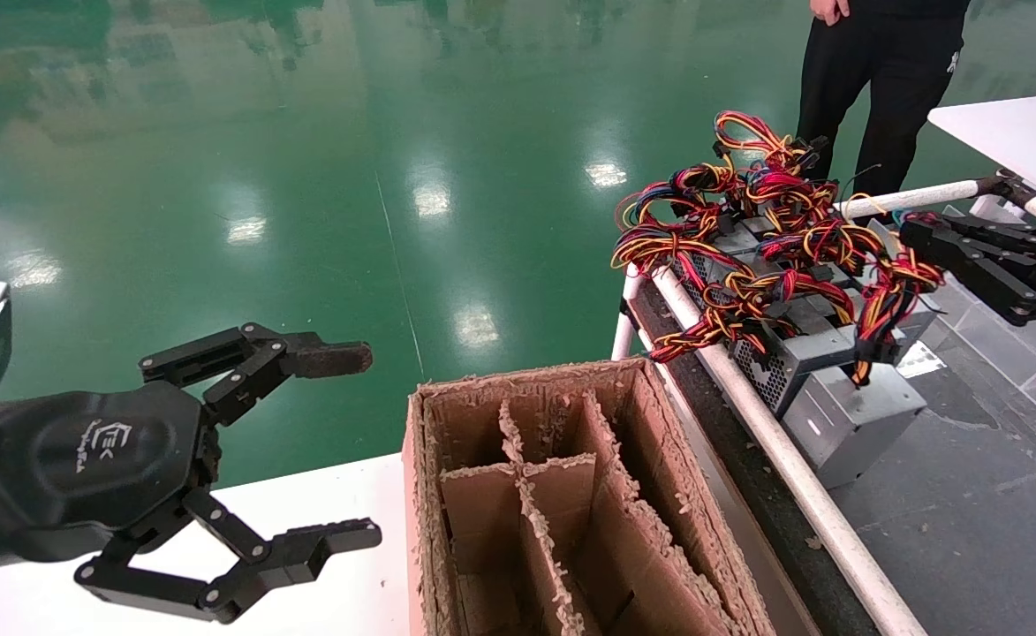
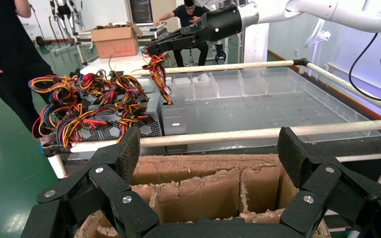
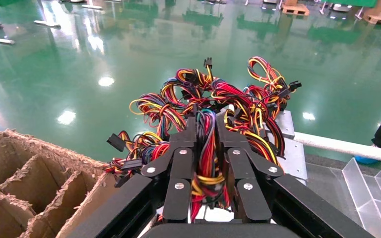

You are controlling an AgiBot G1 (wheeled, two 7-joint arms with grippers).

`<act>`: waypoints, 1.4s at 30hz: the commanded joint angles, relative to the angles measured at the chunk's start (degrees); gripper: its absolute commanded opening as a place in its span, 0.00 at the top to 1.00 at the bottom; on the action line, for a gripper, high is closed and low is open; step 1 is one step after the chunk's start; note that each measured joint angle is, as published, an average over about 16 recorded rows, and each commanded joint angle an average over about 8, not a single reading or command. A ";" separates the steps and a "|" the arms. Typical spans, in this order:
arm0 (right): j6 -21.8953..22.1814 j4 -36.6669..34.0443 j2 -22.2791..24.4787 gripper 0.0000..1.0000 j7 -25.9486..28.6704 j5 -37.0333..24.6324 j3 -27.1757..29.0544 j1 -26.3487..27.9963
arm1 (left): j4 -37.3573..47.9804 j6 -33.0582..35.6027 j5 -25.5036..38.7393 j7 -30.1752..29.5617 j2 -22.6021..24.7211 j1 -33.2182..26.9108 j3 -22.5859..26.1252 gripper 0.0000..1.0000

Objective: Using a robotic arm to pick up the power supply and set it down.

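The power supply (image 1: pixel 853 415) is a grey metal box at the near end of the pile, next to the white rail. Its red, yellow and black wires (image 1: pixel 888 291) rise to my right gripper (image 1: pixel 913 234), which is shut on them. In the right wrist view the wire bundle (image 3: pixel 206 148) is pinched between the fingers of the right gripper (image 3: pixel 206 124). The left wrist view shows the right gripper (image 2: pixel 151 48) holding the wires above the power supply (image 2: pixel 173 119); I cannot tell whether the box rests on the surface. My left gripper (image 1: pixel 341 446) stands open and empty over the white table.
Several like grey boxes with tangled wires (image 1: pixel 747 265) lie beside it. A torn cardboard box with dividers (image 1: pixel 570 495) stands to the right of my left gripper (image 2: pixel 211 153). A white pipe rail (image 1: pixel 774 442) runs between box and pile. A person (image 1: pixel 880 79) stands behind; clear plastic bins (image 2: pixel 258 99) lie beyond.
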 commanded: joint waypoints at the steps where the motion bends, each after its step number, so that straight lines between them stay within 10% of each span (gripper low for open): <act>1: -0.37 -0.28 -0.04 0.00 0.11 0.08 -0.09 0.13 | 0.00 0.00 0.00 0.00 0.00 0.00 0.00 0.00; 22: -0.94 -2.67 -2.41 0.00 -3.26 3.84 3.38 2.76 | 0.01 -0.02 -0.01 0.01 -0.01 0.01 0.00 0.00; 42: -12.49 -0.16 -5.43 0.00 -5.54 5.70 2.01 3.59 | 0.02 -0.02 -0.01 0.01 -0.01 0.01 0.00 0.00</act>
